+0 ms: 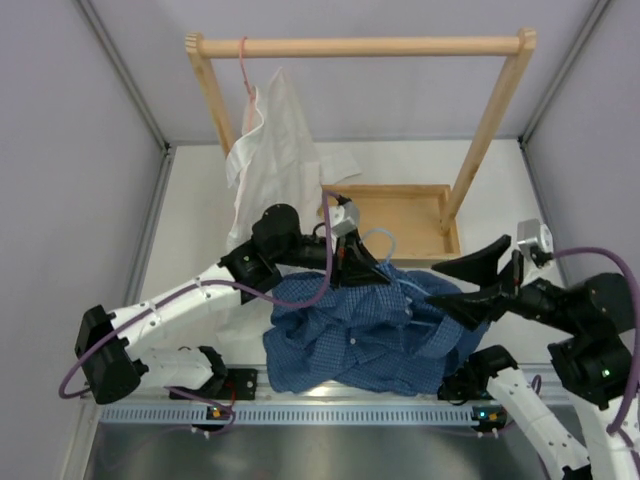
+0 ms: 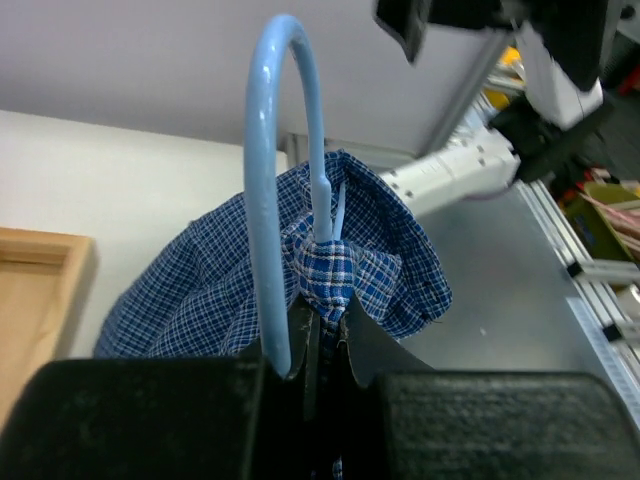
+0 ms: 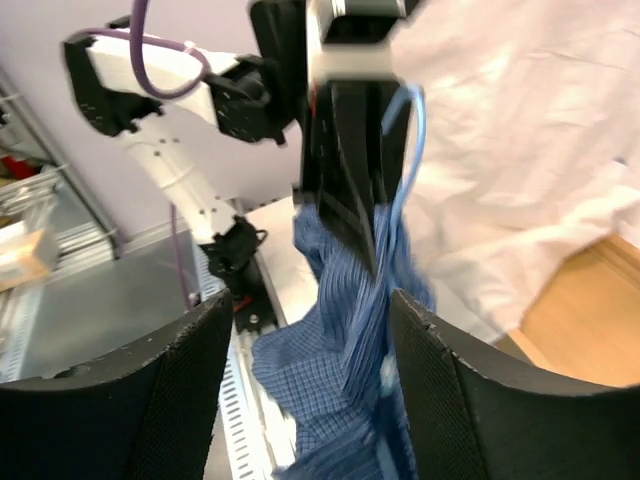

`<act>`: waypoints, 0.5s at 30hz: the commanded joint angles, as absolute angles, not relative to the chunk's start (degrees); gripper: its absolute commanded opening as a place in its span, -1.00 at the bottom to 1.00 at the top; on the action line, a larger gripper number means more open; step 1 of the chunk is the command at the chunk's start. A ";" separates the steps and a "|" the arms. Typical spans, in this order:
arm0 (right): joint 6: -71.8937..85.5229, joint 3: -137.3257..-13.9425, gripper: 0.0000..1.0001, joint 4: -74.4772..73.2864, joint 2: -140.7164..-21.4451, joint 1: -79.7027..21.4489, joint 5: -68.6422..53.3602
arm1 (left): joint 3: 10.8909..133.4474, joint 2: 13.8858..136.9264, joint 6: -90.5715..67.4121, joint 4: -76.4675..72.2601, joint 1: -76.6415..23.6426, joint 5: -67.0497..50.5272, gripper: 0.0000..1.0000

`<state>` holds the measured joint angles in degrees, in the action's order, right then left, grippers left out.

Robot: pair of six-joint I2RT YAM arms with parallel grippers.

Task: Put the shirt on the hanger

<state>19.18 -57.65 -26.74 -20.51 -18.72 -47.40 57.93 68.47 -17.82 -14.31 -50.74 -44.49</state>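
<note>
Top camera looks down from behind; left wrist sits tight on left claw (image 2: 322, 320), right wrist faces it, sharing hanger (image 2: 262, 200).

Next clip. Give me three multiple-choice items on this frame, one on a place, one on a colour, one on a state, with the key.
1. Where does the white shirt hang? A from the wooden rail; B on the floor; C on a chair.
2. What colour is the hook of the hanger inside the dark blue shirt? A pink; B black; C light blue.
3. How do the right jaws stand? A shut on the dark blue shirt; B open; C shut on the wooden rail.
Key: 1 A, a pink hanger holds it at the wooden rail's left end. 2 C, the left wrist view shows it light blue. 3 B, the fingers stand wide apart.
</note>
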 commanded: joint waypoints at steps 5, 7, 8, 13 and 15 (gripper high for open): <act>26.88 -57.05 0.16 -7.68 -32.17 -18.99 -60.91 | 62.14 73.21 -13.45 -16.79 -57.74 -53.17 -1.00; 28.74 -56.69 0.10 -5.37 -33.13 -18.98 -61.00 | 61.88 73.65 -13.36 -17.48 -58.18 -53.35 -1.00; 29.26 -56.52 0.07 -4.75 -33.40 -19.07 -60.91 | 61.96 73.83 -13.36 -17.75 -58.36 -53.61 -1.00; 34.01 -52.48 -0.11 2.27 -33.05 -19.34 -61.43 | 62.31 75.15 -13.45 -18.28 -58.80 -54.49 -1.00; 35.24 -50.55 -0.18 4.38 -32.87 -19.77 -61.61 | 62.40 75.67 -13.45 -18.37 -58.71 -54.23 -1.00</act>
